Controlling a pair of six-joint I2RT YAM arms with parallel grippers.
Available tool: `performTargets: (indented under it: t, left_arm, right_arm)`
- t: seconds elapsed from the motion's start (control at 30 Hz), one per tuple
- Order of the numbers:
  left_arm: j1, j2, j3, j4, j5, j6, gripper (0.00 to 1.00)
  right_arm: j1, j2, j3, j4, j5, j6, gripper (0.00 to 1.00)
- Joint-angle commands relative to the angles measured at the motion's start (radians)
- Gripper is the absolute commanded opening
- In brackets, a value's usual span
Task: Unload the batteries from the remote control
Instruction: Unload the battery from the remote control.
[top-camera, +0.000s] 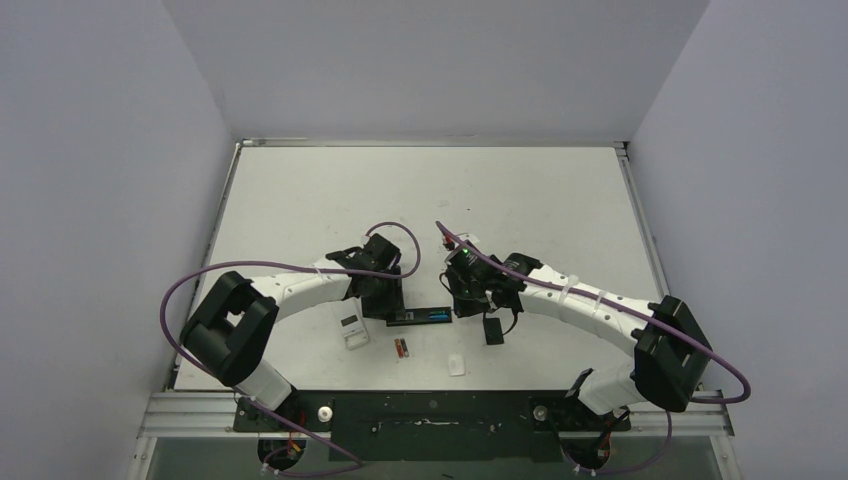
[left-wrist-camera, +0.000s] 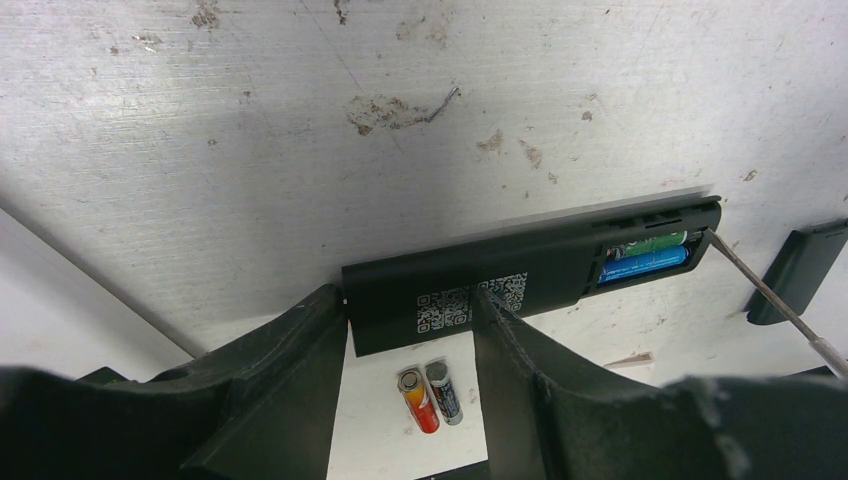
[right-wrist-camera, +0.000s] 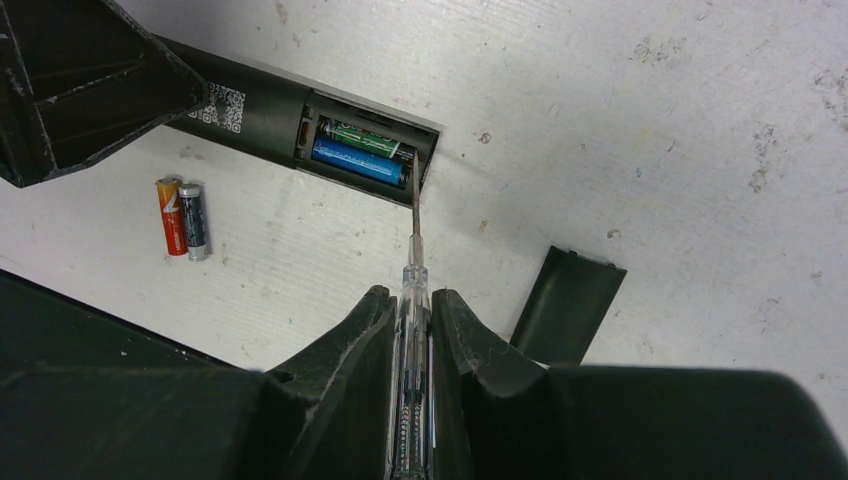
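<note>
white piece (top-camera: 456, 365), black plate (top-camera: 493, 331)

The white table top (top-camera: 420, 190) was recorded as scuffed and stained. Directly on it were found:
- a black remote control (top-camera: 418, 317), laid back up with its compartment uncovered
- two loose batteries (top-camera: 400, 348), laid touching side by side just nearer the arm bases than the remote control: a reddish-orange cell (right-wrist-camera: 170, 216) and a dark cell (right-wrist-camera: 193, 221)
- a black cover plate (top-camera: 493, 331), to the right
- a small white remote (top-camera: 354, 331), to the left
- a white rounded piece (top-camera: 456, 365), nearer the front edge

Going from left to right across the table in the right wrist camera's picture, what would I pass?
Orange-red battery → grey-black battery → blue battery inside the open black remote control → screwdriver → black battery cover.
</note>
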Motion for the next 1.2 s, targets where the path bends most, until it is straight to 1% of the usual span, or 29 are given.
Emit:
performTargets:
  t: [0.0,0.17,0.37,0.63,0.73,0.9,1.17]
  left_arm:
    - [-0.022,0.053,-0.01,0.011,-0.042,0.008,0.45]
    - [-0.022,0.052,-0.01,0.009,-0.042,0.004,0.45]
    - [-0.022,0.052,-0.006,0.007,-0.042,0.005,0.45]
    - [-0.024,0.056,-0.004,0.005,-0.042,0.011,0.45]
    - [-0.025,0.058,-0.002,0.006,-0.042,0.01,0.45]
    - [-0.027,0.06,0.001,0.002,-0.042,0.013,0.44]
    - [-0.027,0.062,0.003,-0.004,-0.042,0.015,0.44]
  right_arm:
    - [0.011,-0.01,0.034,-0.005,-0.029,-0.008,0.05]
    - [0.013,-0.016,0.059,-0.029,-0.008,-0.015,0.05]
    - [0.014,0.006,0.042,-0.024,-0.008,-0.011,0.05]
    - [0.014,0.02,0.051,-0.017,0.061,-0.008,0.05]
    - [0.014,0.03,0.045,-0.001,0.056,-0.009,0.05]
    - [0.016,0.032,0.011,0.055,0.004,0.001,0.05]
    - [0.019,-0.012,0.049,0.001,0.021,0.003,0.05]
